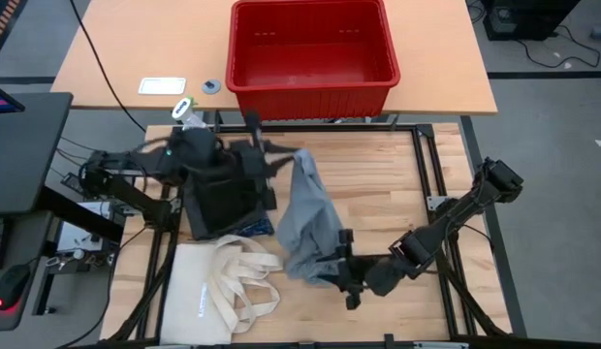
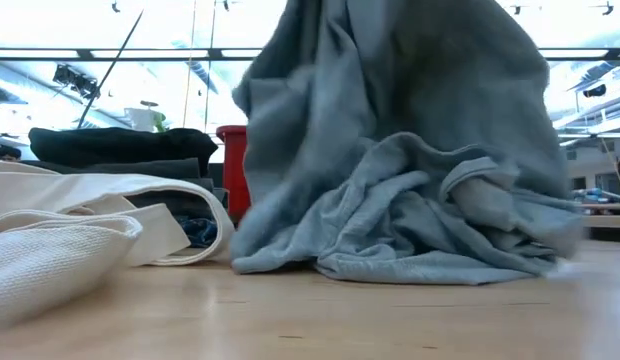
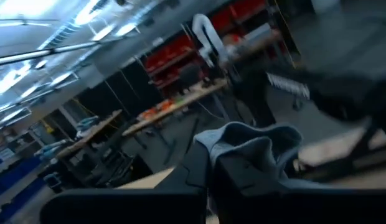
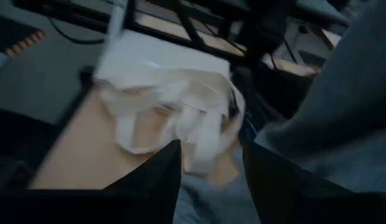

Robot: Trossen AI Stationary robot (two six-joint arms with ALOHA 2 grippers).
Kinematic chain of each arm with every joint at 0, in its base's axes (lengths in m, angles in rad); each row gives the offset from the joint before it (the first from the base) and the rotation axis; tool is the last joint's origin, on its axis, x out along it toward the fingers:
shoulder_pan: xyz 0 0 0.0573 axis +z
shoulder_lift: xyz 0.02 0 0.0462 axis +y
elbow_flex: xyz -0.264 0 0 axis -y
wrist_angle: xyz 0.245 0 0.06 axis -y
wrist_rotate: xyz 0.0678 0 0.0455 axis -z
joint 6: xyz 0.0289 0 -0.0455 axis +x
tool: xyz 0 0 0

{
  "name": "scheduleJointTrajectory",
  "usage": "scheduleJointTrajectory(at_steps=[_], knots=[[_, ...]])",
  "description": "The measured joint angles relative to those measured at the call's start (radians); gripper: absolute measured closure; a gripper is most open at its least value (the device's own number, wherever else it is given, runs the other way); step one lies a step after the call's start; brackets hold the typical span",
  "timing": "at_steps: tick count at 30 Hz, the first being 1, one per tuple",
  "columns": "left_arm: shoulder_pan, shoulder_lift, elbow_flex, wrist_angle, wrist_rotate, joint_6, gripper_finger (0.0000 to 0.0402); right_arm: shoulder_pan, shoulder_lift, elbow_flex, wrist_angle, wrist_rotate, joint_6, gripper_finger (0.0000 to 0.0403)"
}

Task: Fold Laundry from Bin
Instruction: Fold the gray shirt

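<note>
A grey garment (image 1: 308,218) slants up from the wooden table; its lower part (image 2: 420,235) lies heaped on the table. My left gripper (image 1: 284,155) is shut on its top end, above the table's middle. My right gripper (image 1: 345,264) is open, well above the table at the garment's near right edge; in the right wrist view (image 4: 208,177) grey cloth shows between its fingers, and I cannot tell whether they touch it. A folded black pile (image 1: 218,194) with a blue plaid piece (image 1: 252,228) at its near edge lies on the left. The red bin (image 1: 310,85) stands on the far table. My left gripper holds the grey garment by a bunched part of its top end (image 3: 252,146), pinched between the two fingers, several layers gathered. The fingers come roughly level from the table's left. The garment hangs slanting down from the hold, and its lower part (image 1: 315,257) rests on the table.
A cream tote bag (image 1: 223,283) with long handles lies at the near left, close to the garment. A spray bottle (image 1: 189,111) stands behind the black pile. Bare wood (image 1: 388,184) lies to the right of the garment.
</note>
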Motion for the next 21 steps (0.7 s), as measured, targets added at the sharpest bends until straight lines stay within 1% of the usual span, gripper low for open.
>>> scheduleJointTrajectory(at_steps=[3,8,10,12,13,14,16,18,19,20,21], knots=[[-0.002,0.001,0.073,0.011,0.012,-0.044,0.0386,-0.054,0.000,-0.013,-0.010,0.004,0.023,0.0223],[-0.036,0.001,0.166,0.073,0.127,-0.099,0.0386,-0.175,0.000,-0.037,-0.007,0.027,0.029,0.0223],[-0.056,0.001,0.197,0.089,0.147,-0.103,0.0386,-0.226,0.000,-0.038,-0.011,0.031,0.008,0.0223],[-0.076,0.001,0.220,0.119,0.158,-0.104,0.0386,-0.274,0.000,-0.039,-0.013,0.068,-0.025,0.0223],[-0.085,0.000,0.229,0.133,0.159,-0.105,0.0386,-0.299,0.000,-0.038,-0.013,0.119,-0.047,0.0223],[-0.093,0.000,0.239,0.137,0.159,-0.104,0.0386,-0.320,0.000,-0.034,-0.014,0.202,-0.071,0.0223],[-0.112,0.000,0.261,0.137,0.159,-0.104,0.0386,-0.357,0.000,-0.020,0.012,0.411,-0.132,0.0223],[-0.127,0.000,0.276,0.138,0.159,-0.104,0.0386,-0.387,-0.001,-0.007,0.086,0.605,-0.258,0.0223],[-0.132,0.000,0.282,0.140,0.159,-0.100,0.0386,-0.398,-0.002,0.000,0.147,0.683,-0.343,0.0223],[-0.135,0.000,0.287,0.142,0.159,-0.090,0.0386,-0.408,-0.002,0.005,0.223,0.736,-0.429,0.0223],[-0.138,0.000,0.289,0.142,0.159,-0.082,0.0386,-0.414,-0.002,0.007,0.304,0.757,-0.502,0.0223]])
